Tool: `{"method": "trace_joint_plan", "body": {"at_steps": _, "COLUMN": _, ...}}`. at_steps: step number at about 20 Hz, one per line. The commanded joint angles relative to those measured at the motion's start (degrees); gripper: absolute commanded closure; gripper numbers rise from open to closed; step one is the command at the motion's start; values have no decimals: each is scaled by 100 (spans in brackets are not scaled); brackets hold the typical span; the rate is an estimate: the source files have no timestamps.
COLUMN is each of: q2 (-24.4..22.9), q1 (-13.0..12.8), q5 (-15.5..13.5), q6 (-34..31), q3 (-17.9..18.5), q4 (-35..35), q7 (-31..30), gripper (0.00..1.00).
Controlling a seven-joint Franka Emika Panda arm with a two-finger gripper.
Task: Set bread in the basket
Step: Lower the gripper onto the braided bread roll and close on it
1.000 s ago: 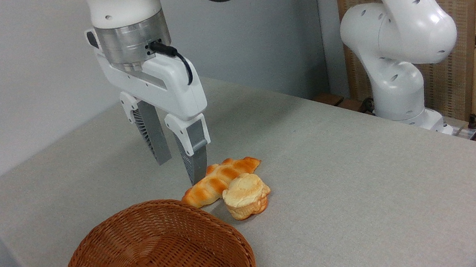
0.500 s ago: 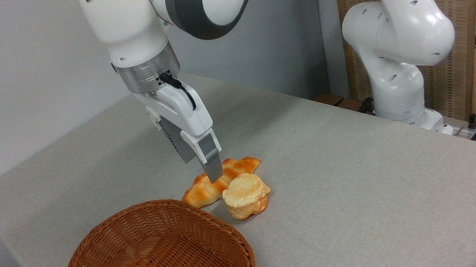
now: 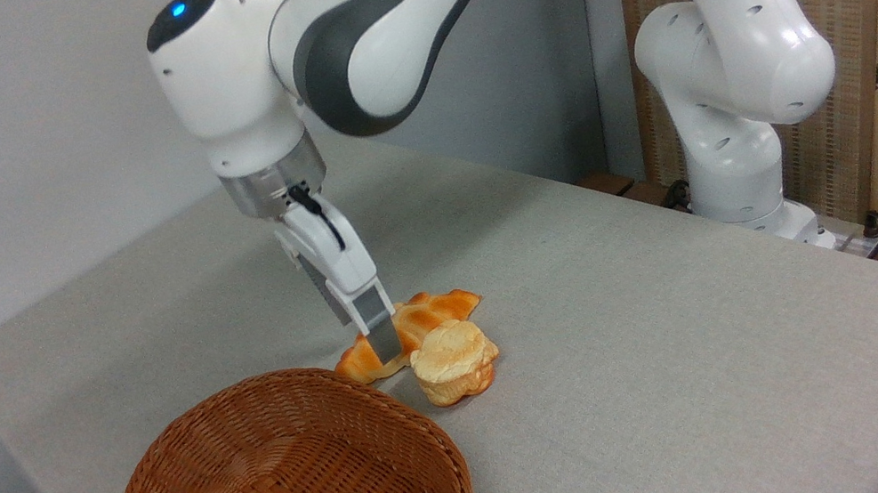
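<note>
Since the earlier frames the gripper (image 3: pixel 383 348) has dropped lower and turned edge-on, near finger (image 3: pixel 383 338) now over the bread's (image 3: pixel 424 316) middle. Camera view: jaw spread cannot be told, far finger hidden. Bread lies on the table (image 3: pixel 648 354), touching the bun (image 3: pixel 454 360) at its 5 o'clock, just outside the basket (image 3: pixel 292 489) at the rim's 1 o'clock.

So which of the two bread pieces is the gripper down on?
The long golden-orange braided loaf, under the gripper; the round pale bun touches it, nearer the camera.
</note>
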Motion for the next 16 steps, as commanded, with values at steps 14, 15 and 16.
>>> {"method": "trace_joint_plan", "body": {"at_steps": 14, "q2": 227, "q1": -116, "q5": 20, "q6": 81, "q3": 48, "q4": -3, "q7": -6, "gripper": 61}}
{"method": "trace_joint_plan", "body": {"at_steps": 15, "q2": 227, "q1": -116, "q5": 20, "q6": 81, "q3": 48, "q4": -3, "q7": -6, "gripper": 61}}
{"method": "trace_joint_plan", "body": {"at_steps": 16, "q2": 236, "q1": -116, "q5": 20, "q6": 81, "q3": 48, "q4": -3, "q7": -6, "gripper": 61}}
